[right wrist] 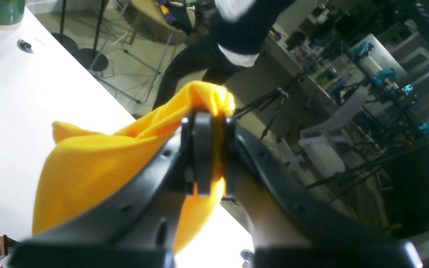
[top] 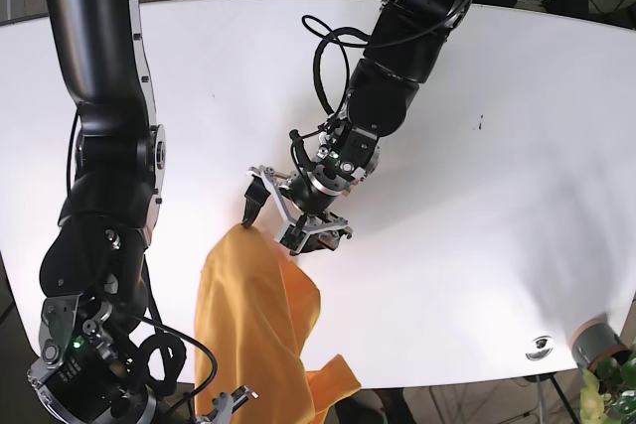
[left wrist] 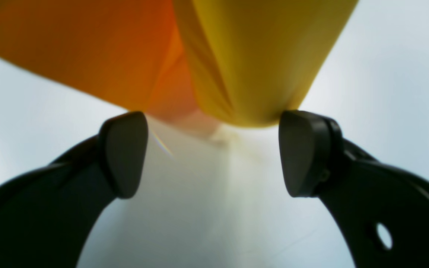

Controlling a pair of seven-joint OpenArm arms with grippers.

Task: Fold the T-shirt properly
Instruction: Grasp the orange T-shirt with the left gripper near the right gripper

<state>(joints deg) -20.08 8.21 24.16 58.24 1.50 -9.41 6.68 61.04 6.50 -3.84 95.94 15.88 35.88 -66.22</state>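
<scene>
Table (top: pixel 497 196): white, and fills most of the base view; its near edge runs along the bottom of that view.
Left arm (top: pixel 407 37): black, reaches in from the top of the base view and angles down toward the middle of the table.
Right arm (top: pixel 104 146): black, stands along the left side of the base view, with its lower end near the table's near edge.
Shirt (top: pixel 253 335): orange-yellow and bunched into a long band. Its long axis runs from a narrow upper end near the table's middle down to the near edge; the lower end hangs past that edge.
Shirt, upper end: points at the left gripper, just beside its tips; the left wrist view shows cloth (left wrist: pixel 251 63) ahead of the tips.
Left gripper (top: pixel 272 214): spread wide with nothing gripped between the fingers (left wrist: pixel 123 152); the shirt's edge and bare table show in the gap.
Right gripper (right wrist: pixel 210 149): closed tight on a fold of the shirt (right wrist: pixel 88 167), lifted off the table near its edge; cloth bulges above the tips and drapes down to the left.
Cup (top: pixel 594 343): green, at the table's near right corner, well apart from the shirt.
</scene>
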